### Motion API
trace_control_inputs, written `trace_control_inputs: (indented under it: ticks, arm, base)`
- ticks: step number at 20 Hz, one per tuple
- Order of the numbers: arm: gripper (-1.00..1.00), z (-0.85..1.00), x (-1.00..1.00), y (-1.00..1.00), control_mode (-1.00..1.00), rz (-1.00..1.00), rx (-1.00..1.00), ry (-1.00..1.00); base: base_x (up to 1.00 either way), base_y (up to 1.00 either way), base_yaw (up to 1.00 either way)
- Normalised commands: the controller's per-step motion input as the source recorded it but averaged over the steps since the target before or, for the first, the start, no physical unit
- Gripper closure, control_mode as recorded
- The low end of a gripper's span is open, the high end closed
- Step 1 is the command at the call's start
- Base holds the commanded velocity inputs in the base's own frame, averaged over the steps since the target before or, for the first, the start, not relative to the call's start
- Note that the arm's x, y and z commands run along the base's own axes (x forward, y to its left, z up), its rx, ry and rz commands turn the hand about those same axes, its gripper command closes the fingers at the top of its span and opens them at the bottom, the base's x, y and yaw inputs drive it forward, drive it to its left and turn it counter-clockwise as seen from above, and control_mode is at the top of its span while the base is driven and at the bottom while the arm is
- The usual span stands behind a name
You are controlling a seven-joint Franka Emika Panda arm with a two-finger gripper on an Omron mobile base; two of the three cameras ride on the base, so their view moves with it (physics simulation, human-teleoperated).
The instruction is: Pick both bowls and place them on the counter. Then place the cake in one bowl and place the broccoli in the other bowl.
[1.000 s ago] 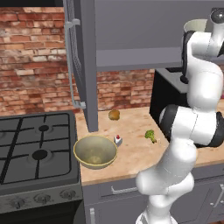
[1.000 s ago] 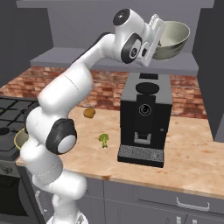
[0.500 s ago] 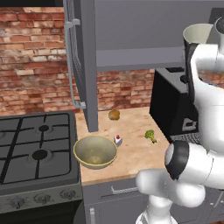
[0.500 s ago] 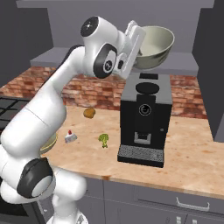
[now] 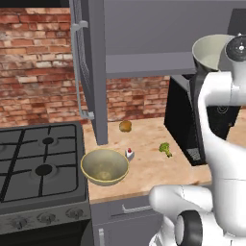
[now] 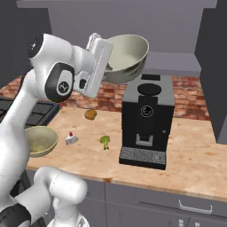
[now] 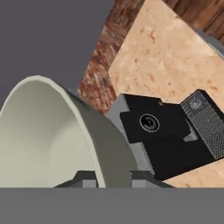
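Fingers clamp the grey-green bowl's rim, carrying it high above the coffee machine toward the worktop, where the yellow bowl waits.

Pretty clearly a home kitchen, rendered rather than real: there's a black gas stove with burners and knobs sitting right next to a light wood-grain worktop over grey cabinet fronts with handles. A red brick backsplash runs along the wall under grey upper cabinets, one with its door swung open, and a black coffee machine stands on the worktop. Bits of food lie around too, like a broccoli floret and a cake slice.
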Motion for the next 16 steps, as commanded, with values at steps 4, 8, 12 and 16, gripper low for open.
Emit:
trace_control_inputs:
  ticks: [4,8,12,16]
  arm:
    - [1.00,-0.14,-0.97,0.68,-1.00,0.00,0.00,0.06]
    - [1.00,-0.15,-0.96,0.68,-1.00,0.00,0.00,0.08]
    - [1.00,-0.14,-0.84,0.73,-1.00,0.01,-0.01,0.10]
    - [1.00,-0.20,-0.57,0.85,-1.00,0.01,-0.02,0.13]
  base:
    - [0.00,0.00,0.00]
    - [0.00,0.00,0.00]
    - [0.00,0.00,0.00]
    - [0.00,0.00,0.00]
